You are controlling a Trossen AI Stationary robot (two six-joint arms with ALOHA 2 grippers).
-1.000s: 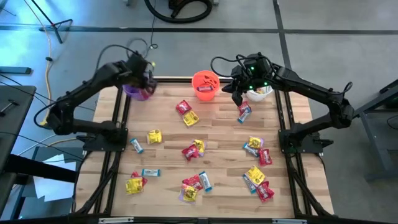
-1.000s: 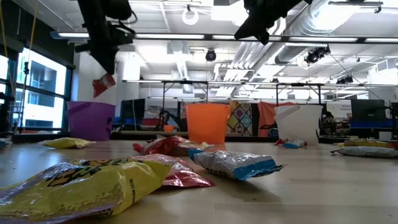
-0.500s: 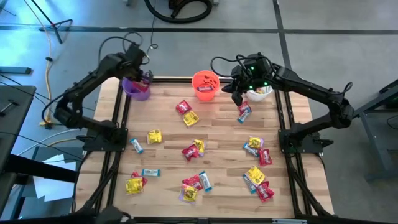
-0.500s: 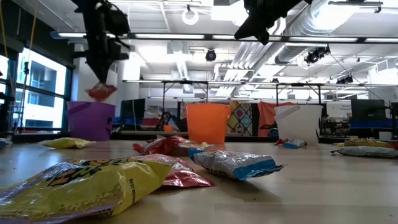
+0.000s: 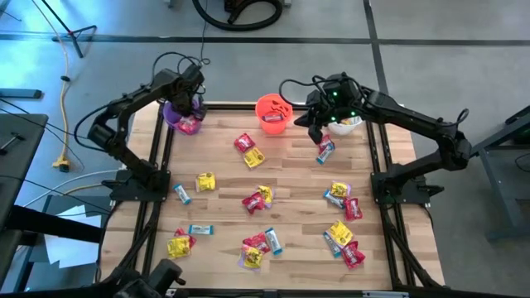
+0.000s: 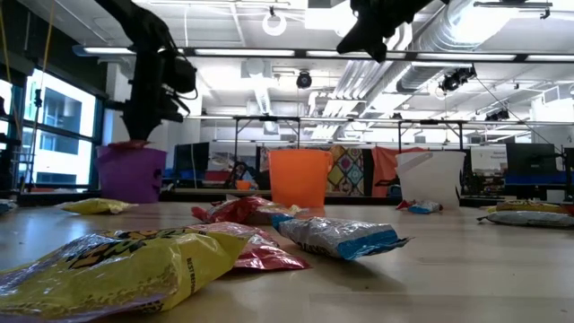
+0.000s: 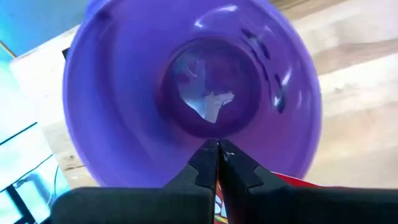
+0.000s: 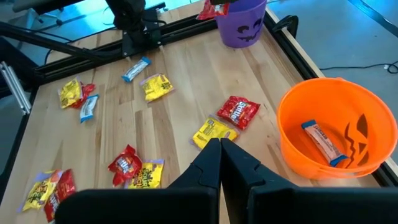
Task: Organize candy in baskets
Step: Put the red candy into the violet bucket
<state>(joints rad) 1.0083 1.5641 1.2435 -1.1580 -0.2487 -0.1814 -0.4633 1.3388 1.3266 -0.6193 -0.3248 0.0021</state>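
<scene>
Now | left end effector pinching red packet above purple bucket | right end effector closed, idle

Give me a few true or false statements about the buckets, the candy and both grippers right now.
1. The left gripper holds a red packet over the purple bucket. True.
2. The orange bucket is empty. False: a blue-and-white bar lies inside.
3. The right gripper is closed with nothing in it. True.
4. The white bucket stands between the purple and orange ones. False: orange is in the middle.
</scene>
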